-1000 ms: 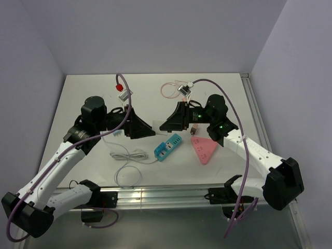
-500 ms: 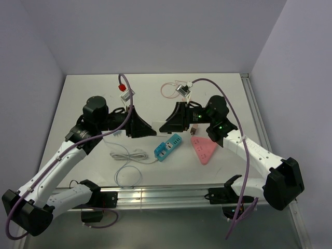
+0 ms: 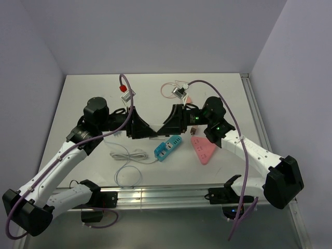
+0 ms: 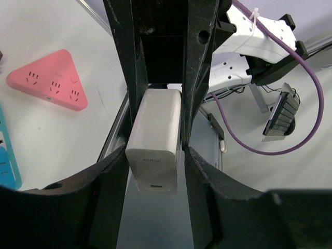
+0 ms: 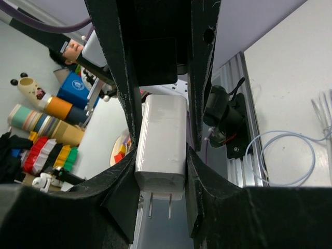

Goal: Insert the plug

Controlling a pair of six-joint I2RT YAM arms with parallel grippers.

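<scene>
A white plug hangs in the air above the table, its two metal prongs facing the right wrist camera. My right gripper is shut on its sides. My left gripper meets it head-on and is still partly open around the other end of the plug, where a small port shows. In the top view the left gripper and right gripper overlap tip to tip and mostly hide the plug. Just below them lies a blue power strip, and a pink triangular one to its right.
A white cable lies coiled left of the blue strip. At the back of the table is a small device with a thin pink wire. An aluminium rail runs along the near edge.
My left gripper's fingers have come in round the plug. The right gripper has shifted slightly left, still holding the plug.
</scene>
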